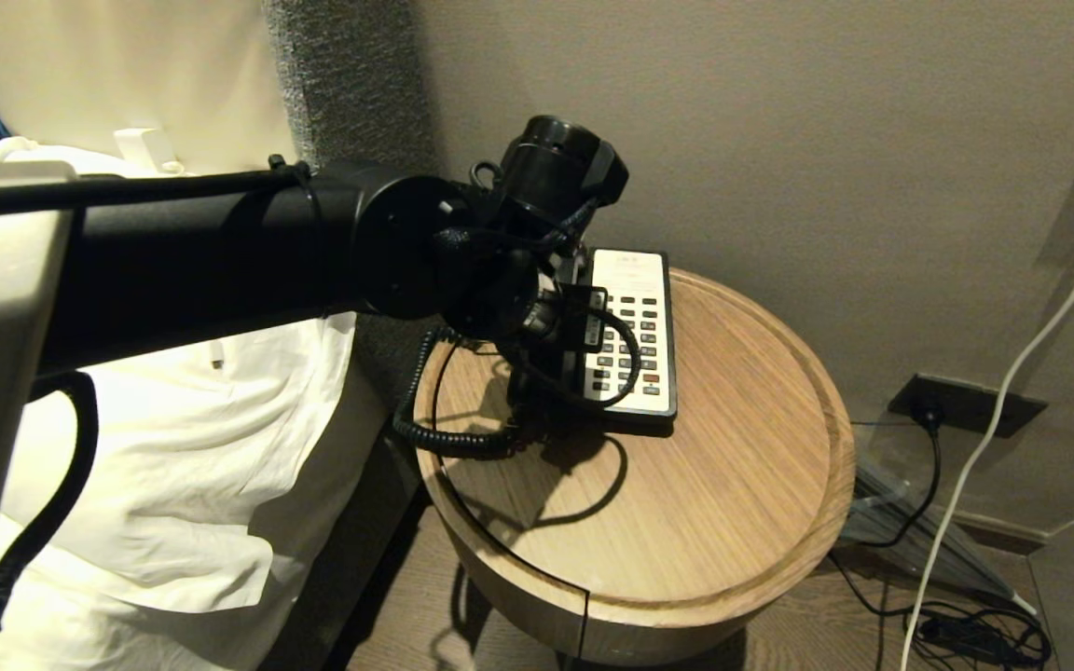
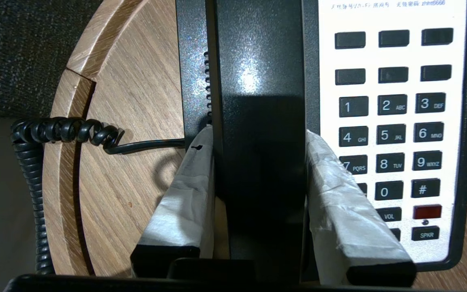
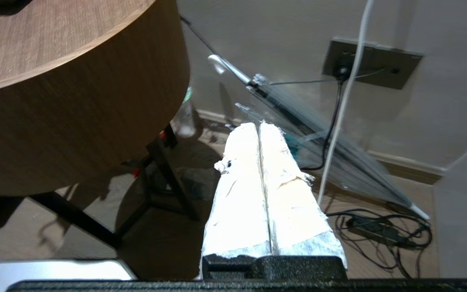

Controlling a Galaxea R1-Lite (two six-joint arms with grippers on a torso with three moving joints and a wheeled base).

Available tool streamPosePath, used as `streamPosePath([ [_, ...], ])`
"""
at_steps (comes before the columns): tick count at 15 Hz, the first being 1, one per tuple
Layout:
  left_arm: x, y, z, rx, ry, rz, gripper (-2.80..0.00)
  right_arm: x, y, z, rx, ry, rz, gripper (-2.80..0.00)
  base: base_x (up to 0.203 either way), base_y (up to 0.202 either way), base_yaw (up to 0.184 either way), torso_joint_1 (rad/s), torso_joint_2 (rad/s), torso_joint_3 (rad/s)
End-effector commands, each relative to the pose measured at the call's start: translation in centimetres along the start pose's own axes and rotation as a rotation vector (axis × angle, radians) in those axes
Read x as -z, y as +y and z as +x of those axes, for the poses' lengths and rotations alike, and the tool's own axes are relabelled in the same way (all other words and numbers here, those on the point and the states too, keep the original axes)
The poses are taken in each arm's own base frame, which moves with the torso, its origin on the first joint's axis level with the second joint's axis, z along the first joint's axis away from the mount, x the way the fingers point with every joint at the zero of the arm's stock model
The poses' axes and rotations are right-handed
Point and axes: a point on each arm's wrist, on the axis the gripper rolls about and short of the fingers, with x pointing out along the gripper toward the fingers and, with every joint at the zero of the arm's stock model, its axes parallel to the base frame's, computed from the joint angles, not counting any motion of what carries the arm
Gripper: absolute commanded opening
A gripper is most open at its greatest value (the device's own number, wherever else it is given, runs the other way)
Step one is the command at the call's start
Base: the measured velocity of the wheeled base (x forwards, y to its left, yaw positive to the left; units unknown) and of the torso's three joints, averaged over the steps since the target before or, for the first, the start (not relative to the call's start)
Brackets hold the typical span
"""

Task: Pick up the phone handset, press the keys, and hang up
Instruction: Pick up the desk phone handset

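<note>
From the head view, your left arm [image 1: 220, 252] reaches across the bed [image 1: 183, 466] to the phone [image 1: 635, 335] at the back of the round counter [image 1: 742, 522]; the left tool is down over the phone's left side, where the handset sits hidden behind the wrist; the coiled cord [image 1: 444, 429] loops off the near-left edge, so judge your lift path to leave that cord slack rather than stretched.

From the left wrist view, the handset [image 2: 258, 121] lies in its cradle beside the keys [image 2: 391, 134]; the left tool [image 2: 260, 154] has a taped finger [image 2: 189, 190] on each side, both against the handset's flanks, gripping it at mid-length; the hold looks centred, which should keep the handset level; lift straight up off the cradle before swinging aside, and keep clear of the keys so you press nothing early.

From the right wrist view, the right tool [image 3: 261, 190] hangs parked beside the counter, well above the floor, its taped fingers pressed together and empty; you will likely want it for the keys.
</note>
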Motion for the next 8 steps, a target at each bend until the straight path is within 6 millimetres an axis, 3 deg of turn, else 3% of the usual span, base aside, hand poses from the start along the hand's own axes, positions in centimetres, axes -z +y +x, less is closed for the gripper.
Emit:
streamPosePath([
  [1,-0.1,0.0,-0.4,-0.002,-0.003,-0.002,-2.80,0.0,0.0,0.0,-0.001,0.000,-0.001,-2.80,0.000,0.000,0.000,0.000,0.00,0.000],
  [8,-1.1,0.7,-2.6,0.002,-0.048,-0.020,-2.80,0.0,0.0,0.0,-0.002,0.000,-0.001,-2.80,0.000,0.000,0.000,0.000,0.00,0.000],
])
